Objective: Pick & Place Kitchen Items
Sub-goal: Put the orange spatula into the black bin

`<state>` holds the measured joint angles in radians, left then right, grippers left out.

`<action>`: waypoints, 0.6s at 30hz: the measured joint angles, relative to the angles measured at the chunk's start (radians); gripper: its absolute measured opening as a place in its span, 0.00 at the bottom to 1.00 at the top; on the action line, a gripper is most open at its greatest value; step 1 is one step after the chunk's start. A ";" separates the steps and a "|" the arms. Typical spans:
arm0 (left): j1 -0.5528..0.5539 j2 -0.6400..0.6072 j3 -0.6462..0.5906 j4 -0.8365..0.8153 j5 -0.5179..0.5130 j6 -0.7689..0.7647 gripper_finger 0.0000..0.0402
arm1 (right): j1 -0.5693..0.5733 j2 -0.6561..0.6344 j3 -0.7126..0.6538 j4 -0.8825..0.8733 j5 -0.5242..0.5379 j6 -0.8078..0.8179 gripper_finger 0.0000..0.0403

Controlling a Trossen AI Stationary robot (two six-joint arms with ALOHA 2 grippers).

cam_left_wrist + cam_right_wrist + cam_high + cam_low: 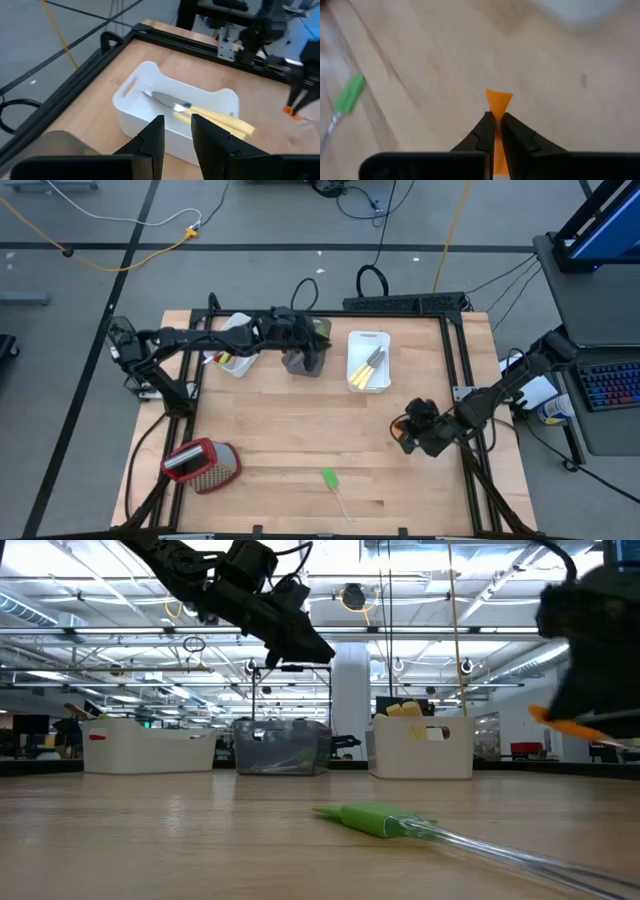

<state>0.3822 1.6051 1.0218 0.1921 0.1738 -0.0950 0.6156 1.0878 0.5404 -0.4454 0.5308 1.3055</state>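
- Three tubs sit in a row along the top of the table (300,430) in the high view. The white tub (368,362) right of centre holds a couple of pale-handled knives (367,370) lying diagonally, blades toward the frame's top right.
- The dark tub (305,358) in the middle is mostly hidden under the left arm, so I can't tell what's in it.
- The other white tub (236,345) at upper left has a few utensils poking out, something red and something yellow-green, too small to name.
- Left claw (176,135) hangs above the table near the dark tub, fingers slightly spread with nothing between them, looking down at the knife tub.
- Right claw (495,132) is at the right-centre of the high view, lifted off the table, pinching the head of an orange spatula (497,102); part of it sticks out past the fingertips.
- A green spatula (334,488) with a thin clear handle lies flat by itself at bottom centre, well apart from both claws.
- A metal grater with red top (200,464) lies on its side at lower left.
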 joint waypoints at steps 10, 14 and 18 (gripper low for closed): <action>-0.107 0.000 0.000 -0.009 0.000 0.022 0.25 | -0.139 0.000 0.001 0.290 0.242 -0.532 0.03; -0.149 0.000 0.000 -0.008 0.000 0.019 0.25 | -0.212 -0.001 0.002 0.466 0.281 -0.738 0.03; -0.179 0.000 0.000 -0.008 0.000 0.037 0.25 | -0.272 -0.001 0.002 0.659 0.253 -0.930 0.03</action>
<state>0.2029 1.6054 1.0218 0.1844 0.1738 -0.0576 0.3438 1.0870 0.5424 0.2135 0.7840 0.3755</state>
